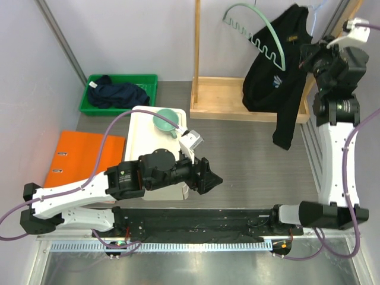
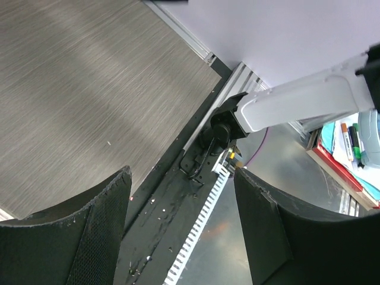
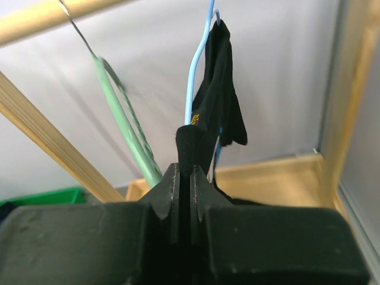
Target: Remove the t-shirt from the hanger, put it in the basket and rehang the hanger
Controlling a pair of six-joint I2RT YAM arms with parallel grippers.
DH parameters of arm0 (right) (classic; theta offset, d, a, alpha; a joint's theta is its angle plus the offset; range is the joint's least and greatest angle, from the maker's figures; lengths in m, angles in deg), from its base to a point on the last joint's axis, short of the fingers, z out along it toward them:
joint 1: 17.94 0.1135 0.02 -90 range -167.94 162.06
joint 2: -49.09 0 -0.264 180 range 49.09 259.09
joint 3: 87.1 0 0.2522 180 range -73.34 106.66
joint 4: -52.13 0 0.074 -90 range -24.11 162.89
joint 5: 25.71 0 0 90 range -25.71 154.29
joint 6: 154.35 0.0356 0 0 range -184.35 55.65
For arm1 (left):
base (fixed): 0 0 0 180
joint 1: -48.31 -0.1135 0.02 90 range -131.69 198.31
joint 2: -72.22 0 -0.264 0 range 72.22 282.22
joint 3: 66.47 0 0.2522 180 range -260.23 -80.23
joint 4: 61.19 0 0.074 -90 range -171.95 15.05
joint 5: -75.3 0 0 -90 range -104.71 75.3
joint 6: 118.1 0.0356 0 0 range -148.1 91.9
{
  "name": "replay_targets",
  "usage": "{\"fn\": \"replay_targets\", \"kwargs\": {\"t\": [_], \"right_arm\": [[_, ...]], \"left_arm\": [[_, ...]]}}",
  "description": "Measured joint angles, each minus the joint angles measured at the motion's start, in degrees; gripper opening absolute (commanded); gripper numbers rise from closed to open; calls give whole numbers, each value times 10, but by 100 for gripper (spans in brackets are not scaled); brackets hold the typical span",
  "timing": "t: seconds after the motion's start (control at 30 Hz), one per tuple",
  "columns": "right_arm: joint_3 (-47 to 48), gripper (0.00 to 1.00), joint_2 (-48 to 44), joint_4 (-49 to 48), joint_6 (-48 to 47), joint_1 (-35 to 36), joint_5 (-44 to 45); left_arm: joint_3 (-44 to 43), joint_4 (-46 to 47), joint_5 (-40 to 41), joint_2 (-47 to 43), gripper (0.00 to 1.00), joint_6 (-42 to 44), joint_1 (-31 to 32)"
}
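Right pincer (image 3: 190, 178): clenched on a fold of the t-shirt (image 1: 279, 71), at the garment's upper right edge, high at the rack (image 1: 196, 53).

T-shirt: black, hung on a blue hanger (image 3: 196, 71) in the far right corner. Its lower edge drops past the front lip of the rack's base.

A green hanger (image 1: 267, 35) hangs just to its left; I cannot tell whether the two touch.

Left pincer (image 1: 211, 175): released, jaws wide, holding nothing, above the middle of the table (image 1: 249, 154) and well apart from the t-shirt.

Open room: bare table lies between my left pincer and the rack.

Left side is occupied by a white board (image 1: 142, 127) bearing a green cup (image 1: 166, 120), an orange folder (image 1: 83, 157) and a green bin (image 1: 122, 92).

My right arm stands near the table's right edge.
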Motion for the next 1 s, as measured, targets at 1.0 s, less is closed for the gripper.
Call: {"fn": "replay_targets", "kwargs": {"t": [1.0], "right_arm": [[-409, 1, -358, 262, 129, 64, -281]], "left_arm": [[-136, -9, -41, 104, 67, -20, -142]]}}
